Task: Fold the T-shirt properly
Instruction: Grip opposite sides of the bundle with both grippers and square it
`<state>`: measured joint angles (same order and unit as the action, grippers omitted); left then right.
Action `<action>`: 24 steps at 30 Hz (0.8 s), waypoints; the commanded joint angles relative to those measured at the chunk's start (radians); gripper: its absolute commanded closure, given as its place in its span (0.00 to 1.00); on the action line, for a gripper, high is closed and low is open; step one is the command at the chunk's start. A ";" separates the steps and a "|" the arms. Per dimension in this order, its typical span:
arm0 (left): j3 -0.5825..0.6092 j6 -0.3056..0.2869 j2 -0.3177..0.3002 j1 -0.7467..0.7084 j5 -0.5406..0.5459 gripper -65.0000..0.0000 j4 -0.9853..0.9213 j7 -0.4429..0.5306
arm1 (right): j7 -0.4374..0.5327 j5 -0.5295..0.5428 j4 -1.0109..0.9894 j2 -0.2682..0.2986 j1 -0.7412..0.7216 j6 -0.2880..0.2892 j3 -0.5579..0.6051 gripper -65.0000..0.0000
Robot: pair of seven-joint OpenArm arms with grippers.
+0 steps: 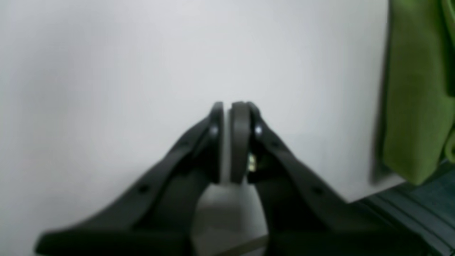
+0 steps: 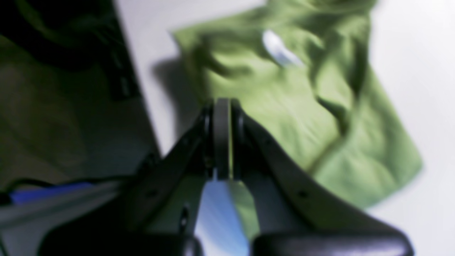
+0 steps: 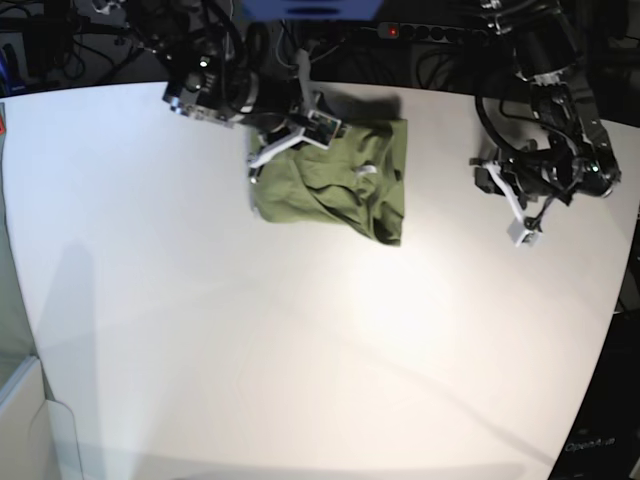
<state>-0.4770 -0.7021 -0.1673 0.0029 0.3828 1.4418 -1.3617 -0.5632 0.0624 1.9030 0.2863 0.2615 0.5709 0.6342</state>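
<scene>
The olive-green T-shirt [image 3: 335, 185] lies crumpled in a rough rectangle at the far middle of the white table [image 3: 300, 340]. In the right wrist view the T-shirt [image 2: 284, 106] is wrinkled, with a small white label [image 2: 280, 48] showing. My right gripper [image 3: 258, 165] hovers over the middle of the shirt's far part; its jaws [image 2: 223, 103] are shut, and I see no cloth clamped between them. My left gripper [image 3: 525, 228] is well to the right of the shirt over bare table. It is shut [image 1: 227, 105] and empty, with the T-shirt [image 1: 416, 89] at that view's right edge.
The table's far edge runs just behind the shirt, with dark equipment and cables [image 3: 400, 30] beyond it. The left wrist view shows a dark table edge [image 1: 408, 213] at lower right. White tabletop stretches toward the near side.
</scene>
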 commanded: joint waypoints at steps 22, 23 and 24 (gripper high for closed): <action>0.242 0.004 0.081 0.006 -0.035 0.94 -0.006 -0.035 | -0.039 0.023 0.019 0.050 -0.106 -0.002 -0.210 1.00; 0.243 0.004 0.094 0.021 -0.035 0.94 -0.008 -0.035 | -0.039 0.023 0.019 0.050 -0.097 -0.002 -0.222 1.00; 0.245 0.004 0.108 0.033 -0.035 0.94 -0.013 -0.035 | -0.037 0.023 0.019 0.049 -0.087 -0.002 -0.233 1.00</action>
<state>-0.2390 -0.7036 -0.0612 0.0341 0.3981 1.4353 -1.3689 -0.6239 0.0772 1.9038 0.3309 0.1856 0.5739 0.4061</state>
